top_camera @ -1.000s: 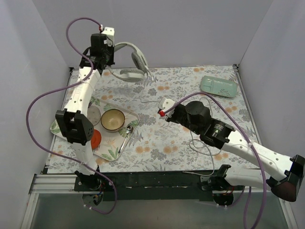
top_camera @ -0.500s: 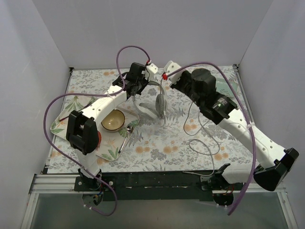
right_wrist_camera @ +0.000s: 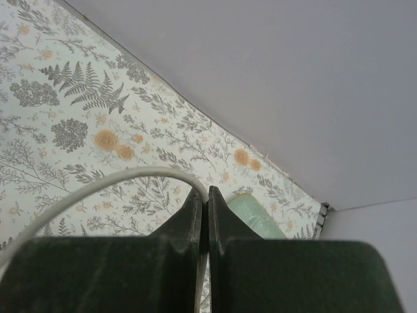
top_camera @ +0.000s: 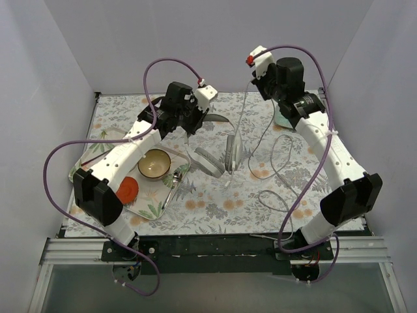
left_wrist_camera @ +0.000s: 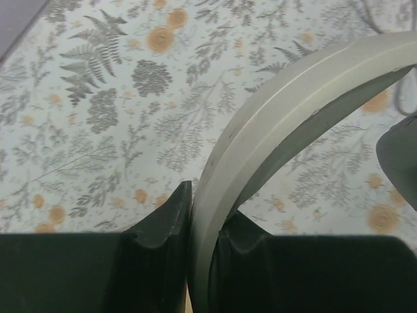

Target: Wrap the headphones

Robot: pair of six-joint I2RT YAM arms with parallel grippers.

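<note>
Firstly, arms: we count two. We log the left gripper (left_wrist_camera: 207,208) reaching across the middle of the table, its fingers clenched on the curved headband (left_wrist_camera: 293,98) of the headphones (top_camera: 229,153). We log the right gripper (right_wrist_camera: 207,195) raised high near the back wall, fingers pinched together on the thin grey cable (right_wrist_camera: 98,186).

Task item: one pair of headphones, held up by the band at mid-table. Its two earcups (top_camera: 232,154) hang low over the cloth; we cannot tell whether they touch it. One cable runs down from the right gripper and lies in loose loops on the right half of the table.

Other items: one tray (top_camera: 146,210) at the left, bearing one bowl (top_camera: 154,163), one spoon (top_camera: 171,187) and one red-orange round piece (top_camera: 128,189). One mint-green case (right_wrist_camera: 251,216) sits at the far right, partly hidden overhead.

Surface: one floral tablecloth (top_camera: 215,202). Surroundings: plain pale walls (top_camera: 215,39) on three sides.
</note>
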